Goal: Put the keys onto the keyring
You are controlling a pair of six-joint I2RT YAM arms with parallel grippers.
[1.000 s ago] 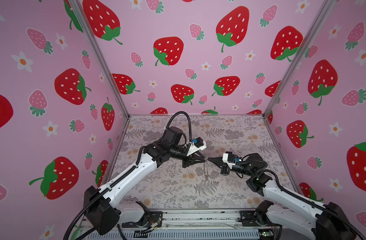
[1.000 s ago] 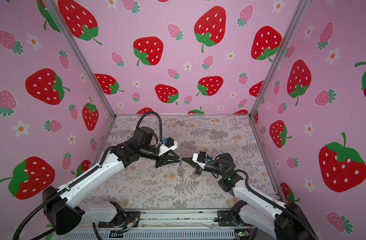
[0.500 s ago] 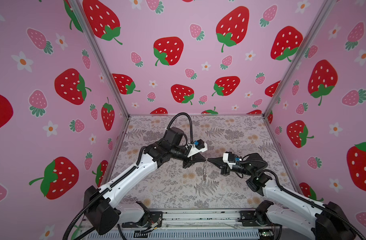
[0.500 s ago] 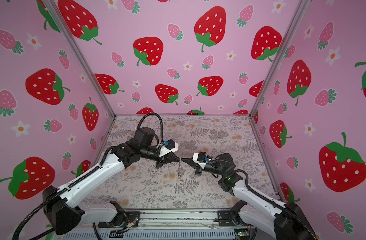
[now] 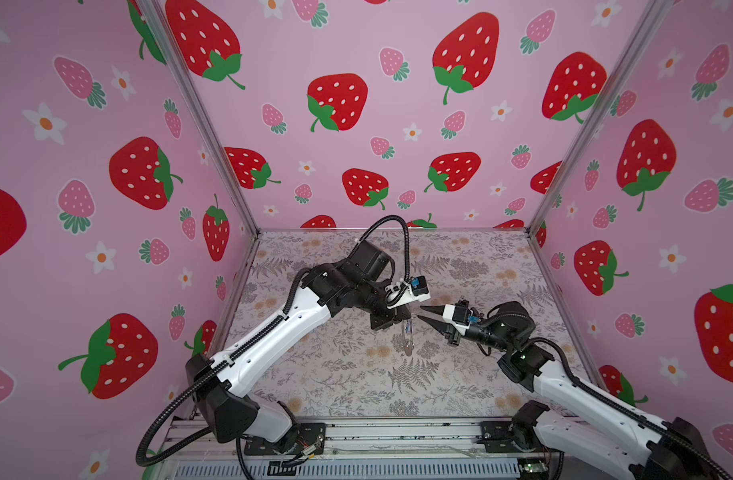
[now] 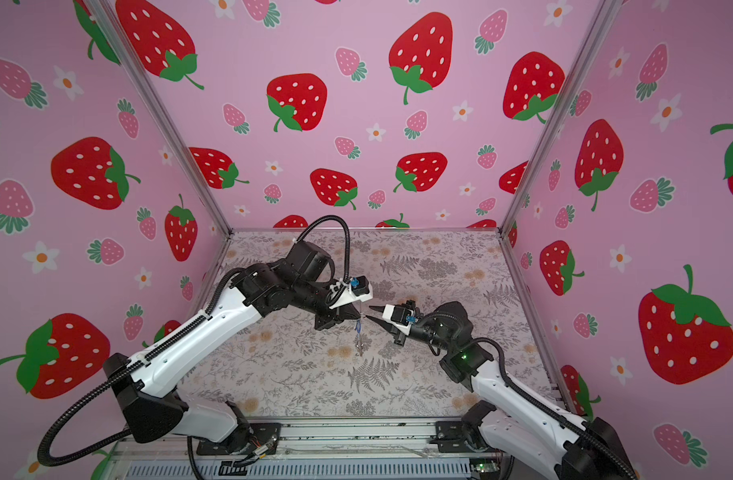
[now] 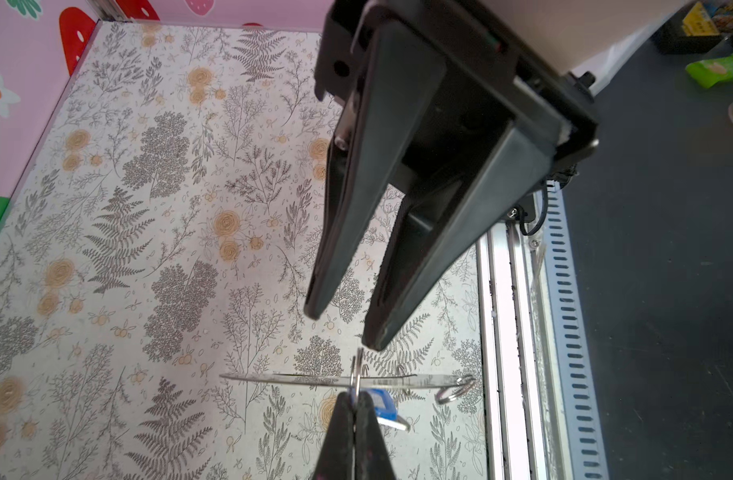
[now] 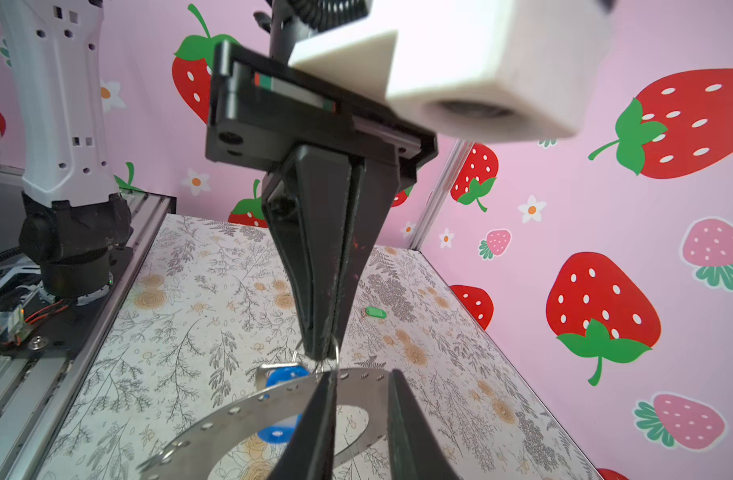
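Pinching a small wire loop [image 7: 357, 365], left hand [image 8: 322, 353] dangles keyring [image 8: 232, 411]; released right hand [image 7: 342, 328] adjacent, green key [image 8: 375, 312] apart.

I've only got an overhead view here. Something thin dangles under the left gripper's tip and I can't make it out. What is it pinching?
Observer: The left gripper is shut on a small wire loop, and the big flat keyring hangs from that loop.
Operator: Anything lying loose that I'm missing?
Observer: Yes. The right wrist view shows a green key lying on the table, beyond the left gripper, with nothing touching it.
Operator: Is anything else up there with the ring?
Observer: A blue key hangs beside the loop, partly behind the keyring's band. How it is attached, I can't tell.
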